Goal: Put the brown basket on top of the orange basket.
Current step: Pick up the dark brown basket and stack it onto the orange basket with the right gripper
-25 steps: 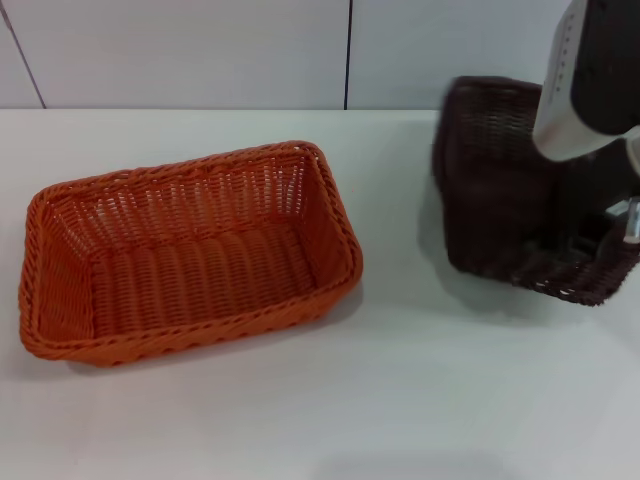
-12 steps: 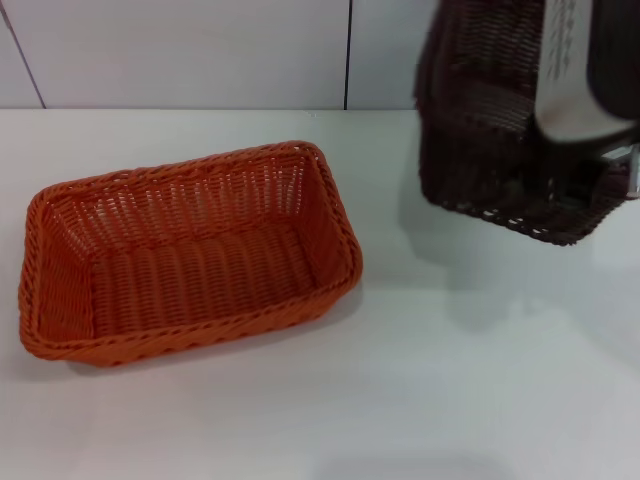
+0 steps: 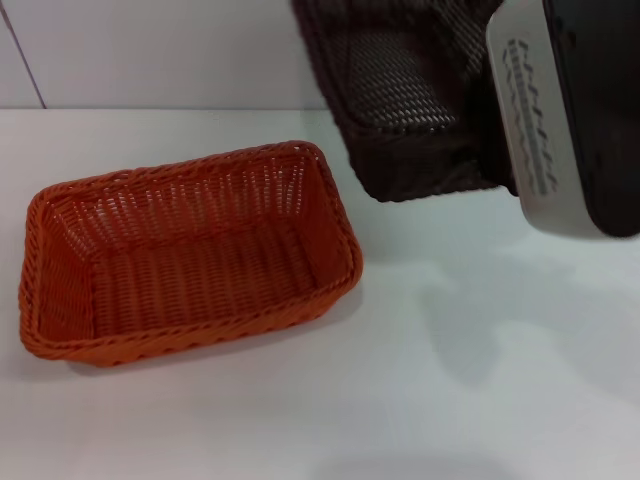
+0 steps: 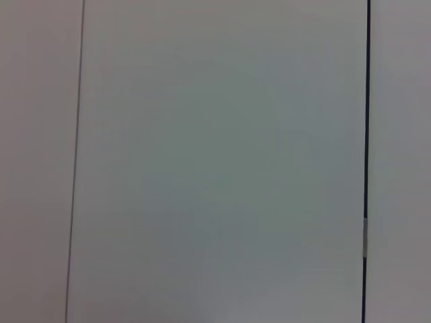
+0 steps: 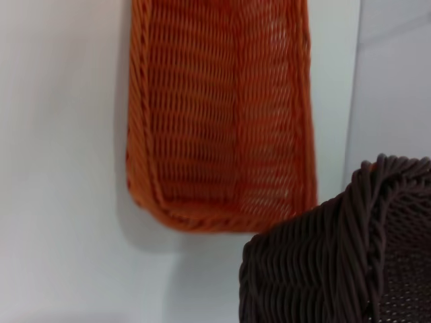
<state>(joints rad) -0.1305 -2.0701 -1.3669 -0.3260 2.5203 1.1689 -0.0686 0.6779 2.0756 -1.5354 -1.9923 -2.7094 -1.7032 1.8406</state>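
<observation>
The orange basket rests upright on the white table at the left, also seen in the right wrist view. The brown basket hangs tilted in the air, above and to the right of the orange one's right end, and runs out of the top of the head view. A corner of the brown basket shows up close at the lower right of the right wrist view. My right arm's housing covers the brown basket's right side and hides the right gripper, which carries it. The left gripper is out of view.
The white table stretches in front of and to the right of the orange basket. A white panelled wall with dark seams stands behind the table. The left wrist view holds only a pale panel.
The brown basket has been lifted off the table at the right and carried up and to the left, toward the orange basket. The orange basket has not moved.
</observation>
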